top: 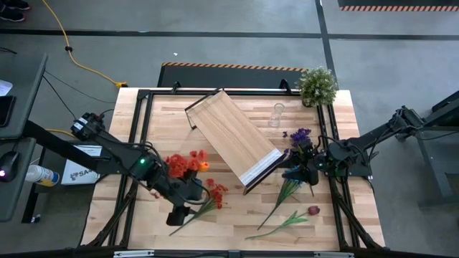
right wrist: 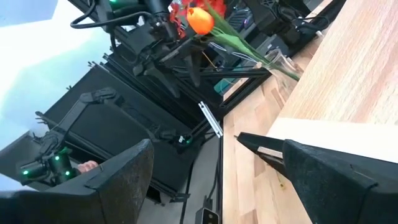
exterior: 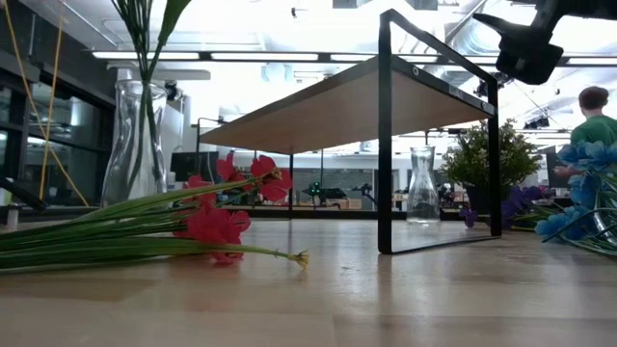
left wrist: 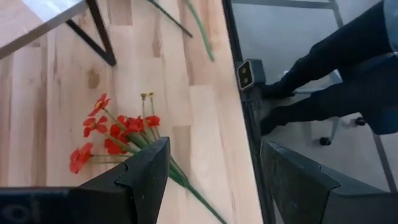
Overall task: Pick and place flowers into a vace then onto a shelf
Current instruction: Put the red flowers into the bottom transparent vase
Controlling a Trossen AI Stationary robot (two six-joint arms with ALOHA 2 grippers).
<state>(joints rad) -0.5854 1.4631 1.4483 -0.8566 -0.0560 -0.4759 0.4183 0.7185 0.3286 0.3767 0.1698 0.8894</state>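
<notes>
A bunch of red flowers [top: 214, 193] lies on the table near the front, stems pointing to the near edge. My left gripper [top: 176, 215] hovers open over these red flowers [left wrist: 112, 134], above the table. A glass vase [exterior: 135, 135] holding red and orange flowers [top: 185, 165] stands left of the shelf [top: 233, 140], which stands slantwise on its black frame mid-table. Purple flowers [top: 300, 135], blue flowers [top: 290, 178] and a dark red flower [top: 313, 211] lie at the right. My right gripper [top: 300, 168] is open above the blue ones, pointing level at the shelf [right wrist: 348, 74].
A second, empty glass vase [top: 276, 115] stands behind the shelf. A bushy potted plant [top: 317, 84] sits at the far right corner. Black frame rails [top: 140, 129] run along the table's sides. A person's dark-clad legs [left wrist: 336, 81] show beyond the table edge.
</notes>
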